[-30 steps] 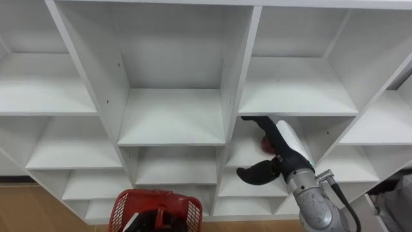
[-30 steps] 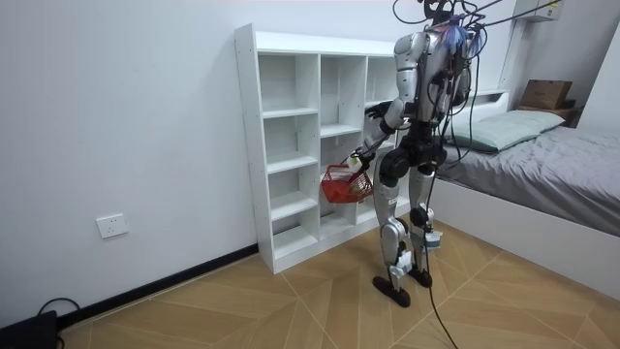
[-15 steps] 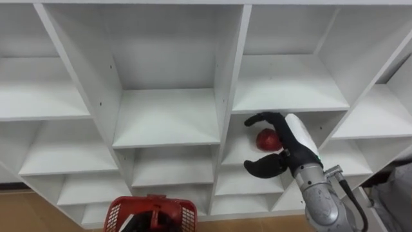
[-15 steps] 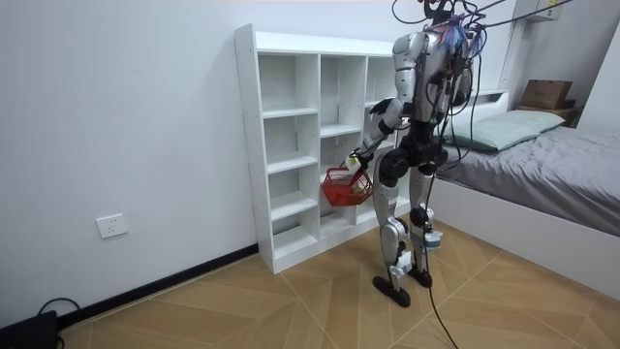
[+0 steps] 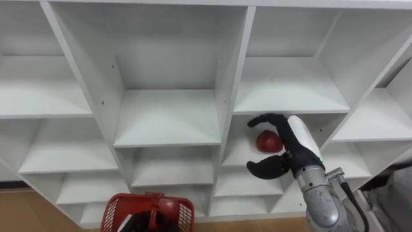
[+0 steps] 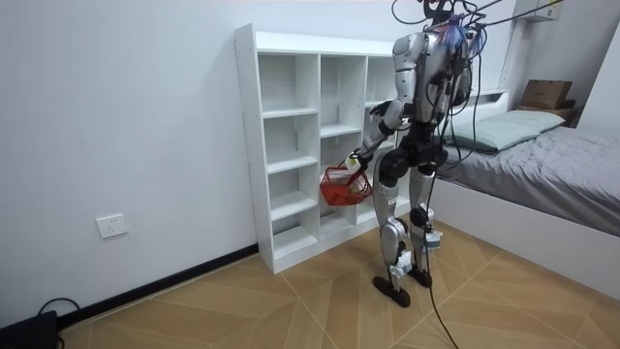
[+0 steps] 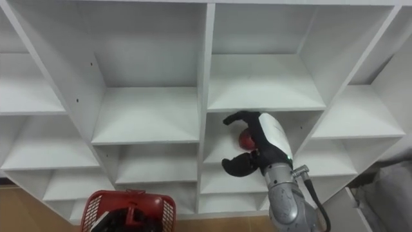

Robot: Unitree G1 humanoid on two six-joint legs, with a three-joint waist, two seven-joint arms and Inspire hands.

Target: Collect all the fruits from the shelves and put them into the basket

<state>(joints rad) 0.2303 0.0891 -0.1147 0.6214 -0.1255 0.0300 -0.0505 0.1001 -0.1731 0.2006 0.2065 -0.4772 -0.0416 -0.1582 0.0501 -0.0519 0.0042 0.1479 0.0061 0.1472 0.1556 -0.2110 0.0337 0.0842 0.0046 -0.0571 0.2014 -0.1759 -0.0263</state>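
Red round fruit (image 5: 266, 140), probably an apple, is sitting in a middle compartment of the white closet (image 5: 226, 96). Right hand (image 5: 297, 145) is hovering inside that compartment, fingers arching above and thumb below, apart, bracketing the fruit for a grasp but not clamping it. Left hand (image 6: 360, 160) is carrying the red basket (image 5: 153, 203) low, presumably to receive the fruit; I cannot tell its grip.

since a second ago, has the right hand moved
Yes, slightly: the right hand has shifted right, away from the upright shelf divider, uncovering the red fruit.
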